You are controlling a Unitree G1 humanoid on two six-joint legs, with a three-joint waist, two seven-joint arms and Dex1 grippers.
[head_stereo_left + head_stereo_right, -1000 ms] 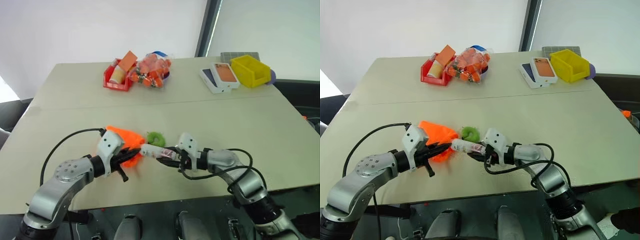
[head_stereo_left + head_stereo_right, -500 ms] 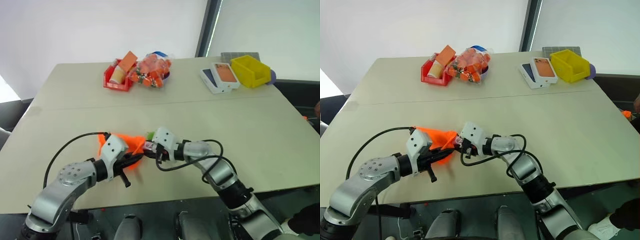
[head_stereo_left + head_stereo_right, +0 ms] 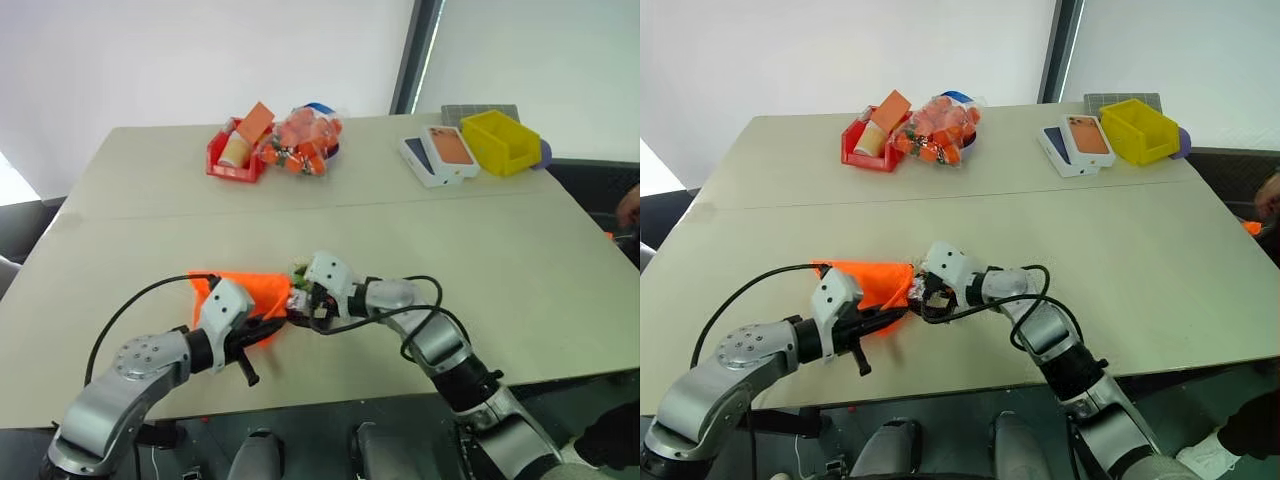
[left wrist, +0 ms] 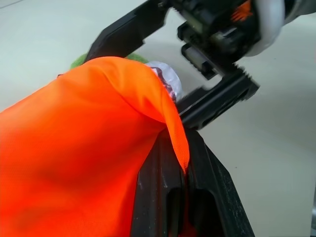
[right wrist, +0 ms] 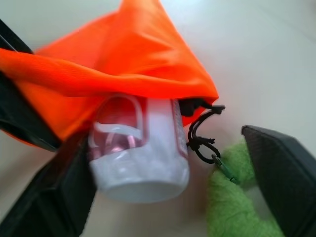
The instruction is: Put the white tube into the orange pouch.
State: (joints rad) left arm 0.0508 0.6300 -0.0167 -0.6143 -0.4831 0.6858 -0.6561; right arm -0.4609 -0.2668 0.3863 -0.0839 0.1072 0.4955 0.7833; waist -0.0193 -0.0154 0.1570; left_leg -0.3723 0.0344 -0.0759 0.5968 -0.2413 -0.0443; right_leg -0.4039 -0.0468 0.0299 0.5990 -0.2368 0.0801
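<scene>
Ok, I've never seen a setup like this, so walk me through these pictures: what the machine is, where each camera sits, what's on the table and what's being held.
This is a humanoid robot with two arms, each ending in a two-fingered black gripper. The two wide pictures come from cameras in its head, looking down over a beige table. The two close-ups come from cameras on its wrists.

The left gripper is shut on the orange pouch, holding its mouth up. The right gripper stands open at that mouth, and the white tube lies partly inside the pouch, beside the cord's green ring.

At the far edge sit a red bin, a clear bag of orange items, phone boxes and a yellow bin.
</scene>
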